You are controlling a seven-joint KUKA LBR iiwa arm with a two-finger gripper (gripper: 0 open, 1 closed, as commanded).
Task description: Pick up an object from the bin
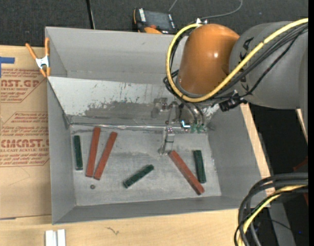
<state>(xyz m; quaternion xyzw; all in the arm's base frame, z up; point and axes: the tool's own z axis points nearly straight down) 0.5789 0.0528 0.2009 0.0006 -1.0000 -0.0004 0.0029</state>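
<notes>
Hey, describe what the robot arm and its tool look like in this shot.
The arm is thick, rounded and grey, with dark lettering on one link. A glossy orange dome cover caps its wrist. Yellow and black cables loop around the cover and along the arm. The tool below is small, slim and bare silvery metal.

Bulky grey arm (279, 70), glossy orange dome cover (205, 55), looped yellow and black cables (170, 60), small silver gripper (166, 146)
</notes>
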